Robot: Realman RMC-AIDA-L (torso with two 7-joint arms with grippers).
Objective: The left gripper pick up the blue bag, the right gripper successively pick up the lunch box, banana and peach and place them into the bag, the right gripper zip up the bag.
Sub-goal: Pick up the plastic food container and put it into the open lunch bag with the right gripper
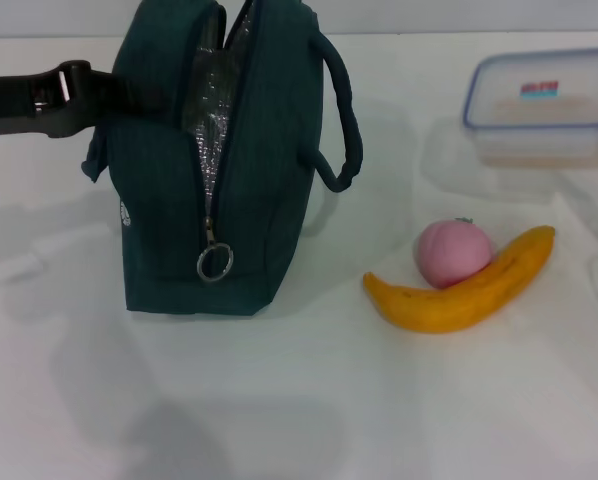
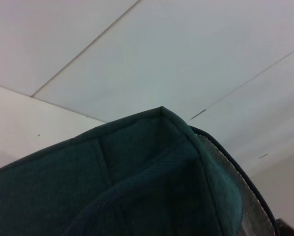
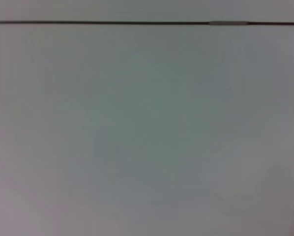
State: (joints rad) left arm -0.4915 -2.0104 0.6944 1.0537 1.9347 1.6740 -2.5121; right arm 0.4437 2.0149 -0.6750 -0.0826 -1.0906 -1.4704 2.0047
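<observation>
The blue bag (image 1: 259,200) stands on end on the white table, left of centre. Its zipper is open down to the ring pull (image 1: 215,262), and silver lining (image 1: 207,120) shows in the gap. My left gripper (image 1: 114,95) reaches in from the left and is shut on the bag's upper left side. The left wrist view is partly filled by the bag's teal fabric (image 2: 137,187). The lunch box (image 1: 544,105) is held up at the far right by my right gripper, with its lid on. The peach (image 1: 449,250) rests against the banana (image 1: 459,295) at the right front. My right gripper is out of view.
One navy loop handle (image 1: 344,110) hangs off the bag's right side, toward the lunch box. The white table (image 1: 299,420) stretches across the front. The right wrist view shows only a pale flat surface (image 3: 147,128) with a dark seam (image 3: 112,22).
</observation>
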